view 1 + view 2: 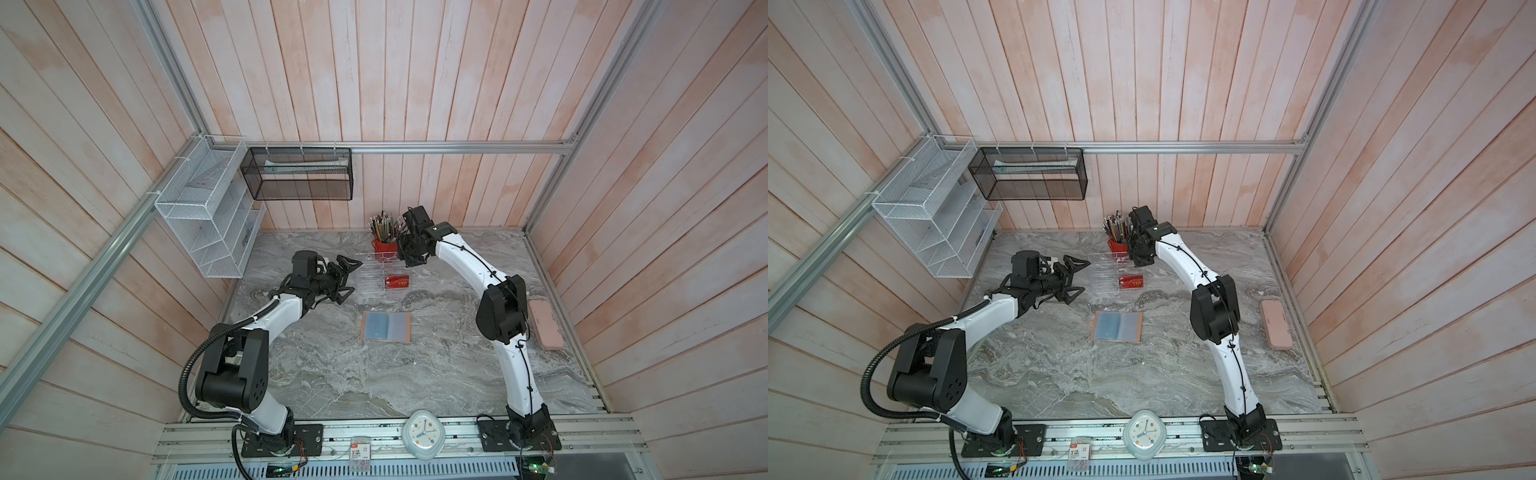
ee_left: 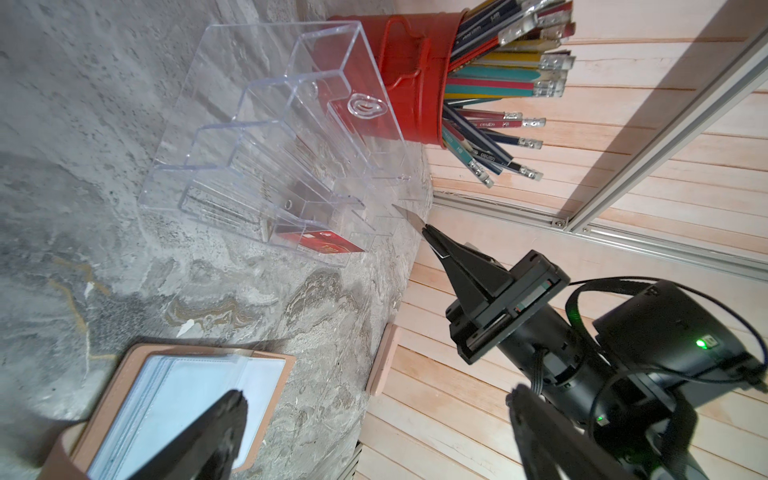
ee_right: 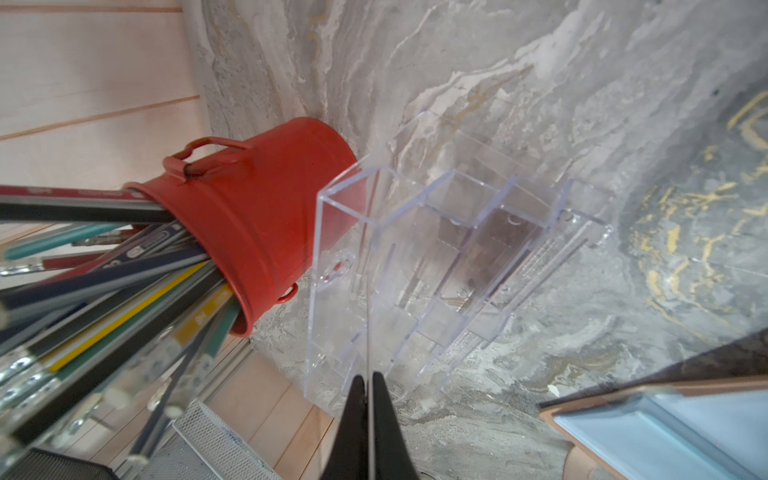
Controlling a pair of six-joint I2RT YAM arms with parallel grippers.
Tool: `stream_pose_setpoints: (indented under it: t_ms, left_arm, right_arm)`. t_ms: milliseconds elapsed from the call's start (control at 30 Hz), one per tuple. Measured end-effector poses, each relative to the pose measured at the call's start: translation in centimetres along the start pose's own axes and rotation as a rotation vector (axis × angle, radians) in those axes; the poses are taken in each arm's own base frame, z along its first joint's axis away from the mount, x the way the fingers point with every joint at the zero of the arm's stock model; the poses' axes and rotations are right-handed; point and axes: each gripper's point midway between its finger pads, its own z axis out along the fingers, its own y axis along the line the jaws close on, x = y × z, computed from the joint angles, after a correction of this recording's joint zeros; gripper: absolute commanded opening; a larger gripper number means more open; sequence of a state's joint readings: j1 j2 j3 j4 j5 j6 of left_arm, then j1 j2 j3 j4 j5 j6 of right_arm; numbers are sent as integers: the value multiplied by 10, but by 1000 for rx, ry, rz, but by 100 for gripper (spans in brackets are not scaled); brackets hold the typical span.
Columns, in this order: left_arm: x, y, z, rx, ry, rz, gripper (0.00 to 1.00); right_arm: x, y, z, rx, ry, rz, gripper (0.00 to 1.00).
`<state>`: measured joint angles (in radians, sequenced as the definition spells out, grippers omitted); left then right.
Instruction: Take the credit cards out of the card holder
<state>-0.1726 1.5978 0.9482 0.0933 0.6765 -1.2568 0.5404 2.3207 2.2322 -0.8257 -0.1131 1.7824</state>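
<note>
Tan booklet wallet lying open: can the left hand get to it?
Probably yes: the left hand is open and empty, with only bare marble table between it and the tan booklet wallet.

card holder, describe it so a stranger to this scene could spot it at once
On the grey marble table, look at the middle, in front of the clear acrylic rack. The card holder lies open flat there: a tan-pink booklet showing pale blue-grey sleeves, unlike the closed pink case at the right edge.
</note>
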Motion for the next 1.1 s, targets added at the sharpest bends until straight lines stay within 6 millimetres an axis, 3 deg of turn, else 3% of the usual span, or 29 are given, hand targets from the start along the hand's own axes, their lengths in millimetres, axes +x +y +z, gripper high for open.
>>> stream_pose_setpoints:
  t_ms: [333, 1100]
  left_arm:
    - [2, -1, 0, 5, 13, 2, 100]
    - [2, 1, 0, 10, 31, 10, 100]
  right_arm:
    - [-2, -19, 12, 68, -44, 50, 0]
    - [-4, -7, 6, 34, -57, 97, 0]
